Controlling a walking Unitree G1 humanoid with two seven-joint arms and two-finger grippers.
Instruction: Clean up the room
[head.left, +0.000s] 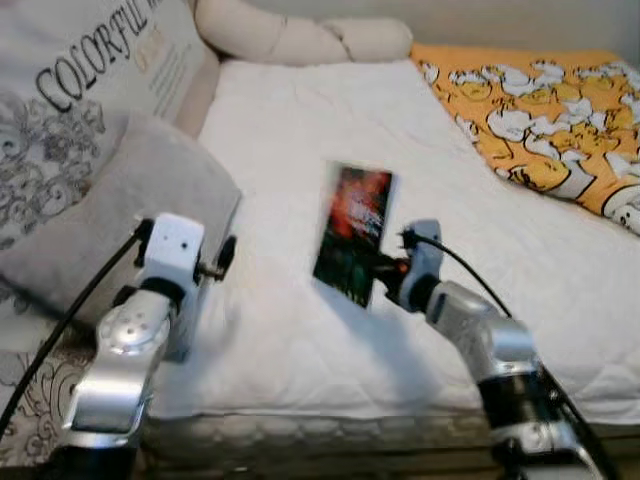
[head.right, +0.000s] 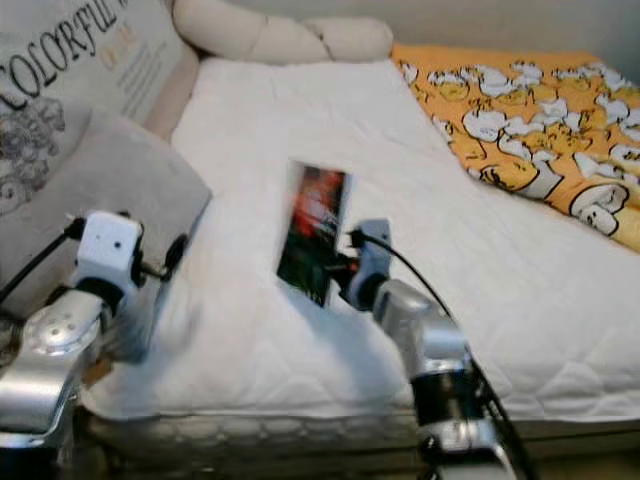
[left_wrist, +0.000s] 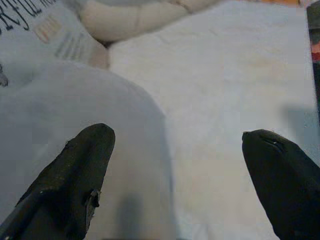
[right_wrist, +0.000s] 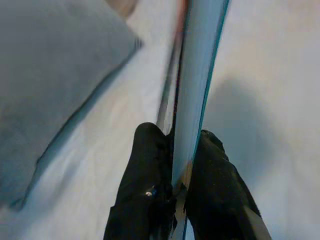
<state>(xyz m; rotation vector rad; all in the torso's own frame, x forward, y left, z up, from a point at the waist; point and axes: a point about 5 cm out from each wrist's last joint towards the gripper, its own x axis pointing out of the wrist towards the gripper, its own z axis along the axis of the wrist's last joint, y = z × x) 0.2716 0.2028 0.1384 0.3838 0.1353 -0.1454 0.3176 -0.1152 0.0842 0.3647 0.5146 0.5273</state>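
We see the book (head.left: 353, 232) standing on edge above the bed (head.left: 300, 130), at the middle of the head view, pinched at its lower corner by the right end effector (right_wrist: 175, 172). With so small a grip, it could pivot or slip and drop onto the bed. The left end effector (left_wrist: 175, 170) is spread at 9 o'clock, beside the grey pillow (head.left: 110, 210), and could bump it.

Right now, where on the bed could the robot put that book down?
The bare white mattress between the orange duck-print blanket and grey pillow is free. The left side is crowded with pillows. The right gripper holds the thin dark-covered book.
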